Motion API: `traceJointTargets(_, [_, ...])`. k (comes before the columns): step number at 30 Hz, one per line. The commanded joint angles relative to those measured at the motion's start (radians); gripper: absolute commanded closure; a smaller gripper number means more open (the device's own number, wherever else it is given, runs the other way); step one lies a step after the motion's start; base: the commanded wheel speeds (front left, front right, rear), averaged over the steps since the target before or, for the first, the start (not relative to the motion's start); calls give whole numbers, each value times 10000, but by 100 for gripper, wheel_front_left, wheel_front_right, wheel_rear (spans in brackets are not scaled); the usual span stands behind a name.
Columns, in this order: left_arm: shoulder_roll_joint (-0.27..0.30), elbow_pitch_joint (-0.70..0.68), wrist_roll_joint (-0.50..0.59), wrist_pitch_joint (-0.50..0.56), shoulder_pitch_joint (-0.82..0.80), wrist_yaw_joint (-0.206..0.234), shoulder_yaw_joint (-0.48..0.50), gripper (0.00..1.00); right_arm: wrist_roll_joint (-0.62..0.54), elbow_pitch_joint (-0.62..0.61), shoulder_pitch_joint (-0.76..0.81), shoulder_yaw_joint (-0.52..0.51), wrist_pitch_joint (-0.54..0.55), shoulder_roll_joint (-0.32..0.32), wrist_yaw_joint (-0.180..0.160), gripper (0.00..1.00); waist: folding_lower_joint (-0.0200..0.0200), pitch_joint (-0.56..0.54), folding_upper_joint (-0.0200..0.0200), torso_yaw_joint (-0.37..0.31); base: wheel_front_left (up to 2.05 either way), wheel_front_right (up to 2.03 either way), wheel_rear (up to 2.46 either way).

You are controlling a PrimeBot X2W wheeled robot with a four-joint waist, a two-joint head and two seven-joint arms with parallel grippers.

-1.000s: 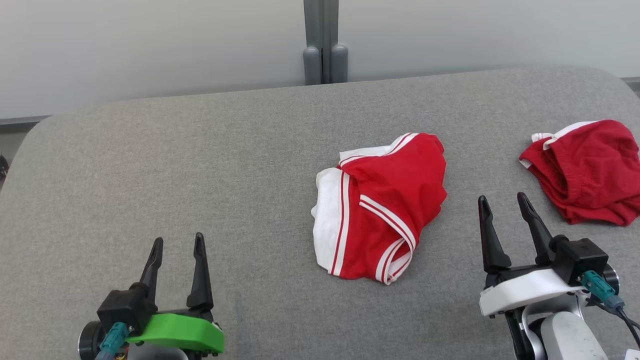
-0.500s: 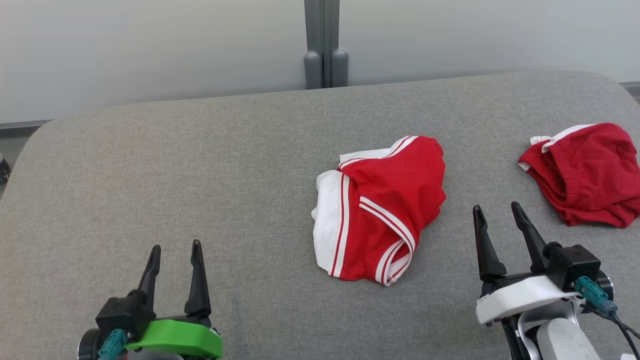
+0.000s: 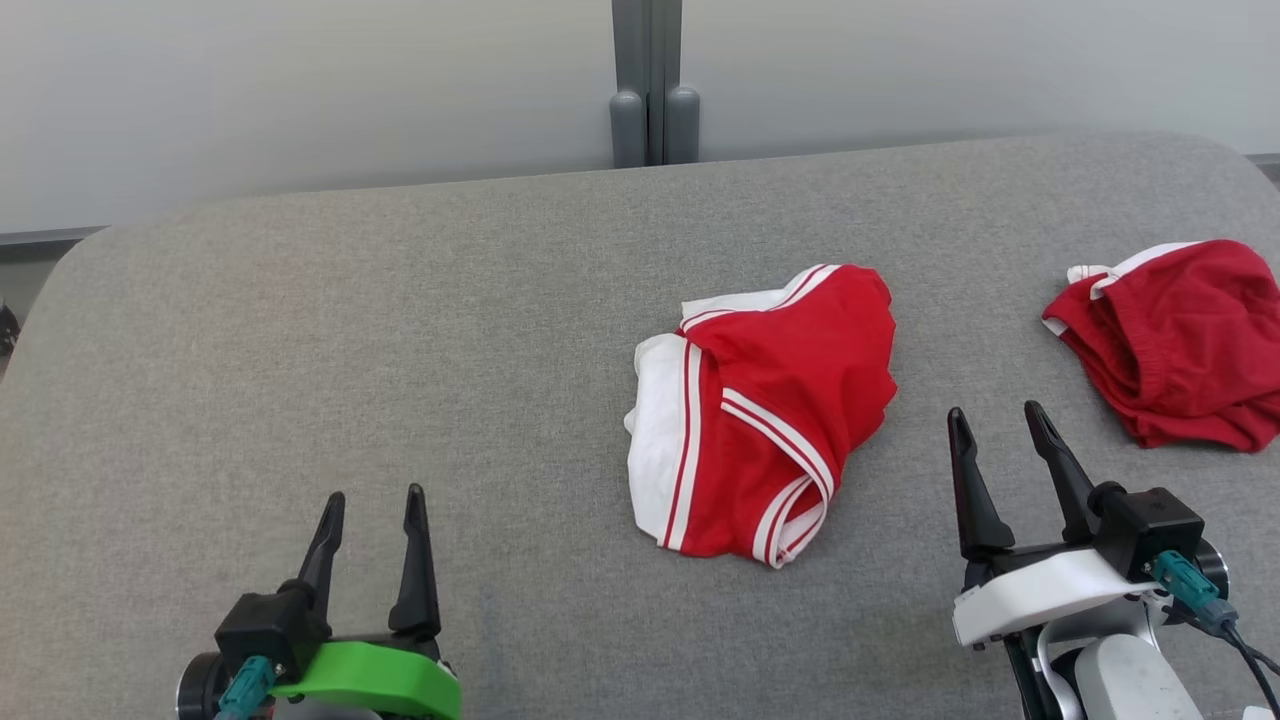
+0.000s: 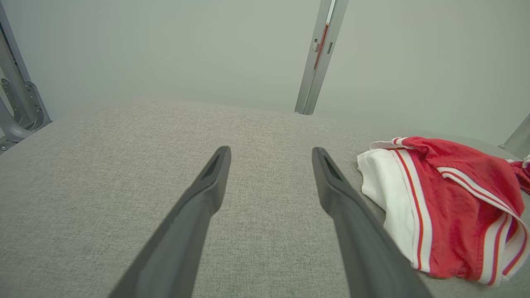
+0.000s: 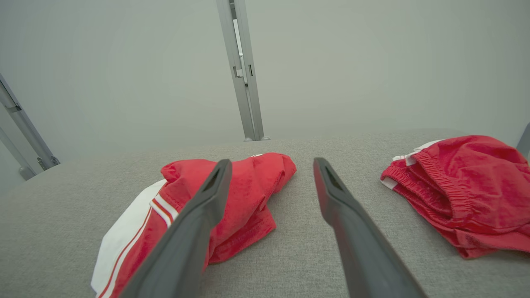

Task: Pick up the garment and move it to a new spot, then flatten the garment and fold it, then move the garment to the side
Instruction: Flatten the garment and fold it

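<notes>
Near the front edge of the grey upholstered bench (image 3: 350, 330), toward its left corner: left gripper (image 3: 374, 494) on a green mount, fingers spread, holding nothing, tips aimed at the far edge, grey fabric beneath and ahead.

Behind the far edge, about midway along it: grey upright post (image 3: 652, 80) against a pale wall (image 3: 300, 90).

At mid-bench, slightly right of centre: red-and-white garment (image 3: 780, 410), crumpled and partly doubled over, white panel on its left side, white-striped trim crossing its front. Touched by neither gripper, well apart from the left one, near the right one. In the left wrist view, lying to the right of the fingers.

Near the front edge, toward the right corner: right gripper (image 3: 993, 410) on a white mount, fingers likewise parted and empty, tips between the two pieces of clothing, touching neither.

At the right edge: red shorts (image 3: 1180, 340), bunched, elastic waistband and a strip of white showing, lying apart from the central garment.
</notes>
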Motion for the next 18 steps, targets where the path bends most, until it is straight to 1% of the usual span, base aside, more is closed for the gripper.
traceJointTargets(1, [-34, 31, 140, 0, -202, -83, -63, 0, 15, -32, -68, -10, -28, -21, -15, 0, 0, 50, 0, -26, 0, 0, 0])
traceJointTargets(6, [-133, 279, 310, 0, -572, -315, -455, 0, -30, -91, -152, -42, -28, -21, -15, 0, 0, 219, 0, -122, 0, 0, 0])
traceJointTargets(13, [-269, 1004, 599, 464, -1577, -780, -1558, 0, -59, -104, -313, -13, -28, -22, -15, 0, 0, 474, 0, -639, 0, 0, 0])
traceJointTargets(18, [-354, 1645, 42, 1197, -2489, -1148, -2392, 0, 28, -37, -430, 90, -28, -21, -15, 0, 0, 692, 0, -1226, 0, 0, 0])
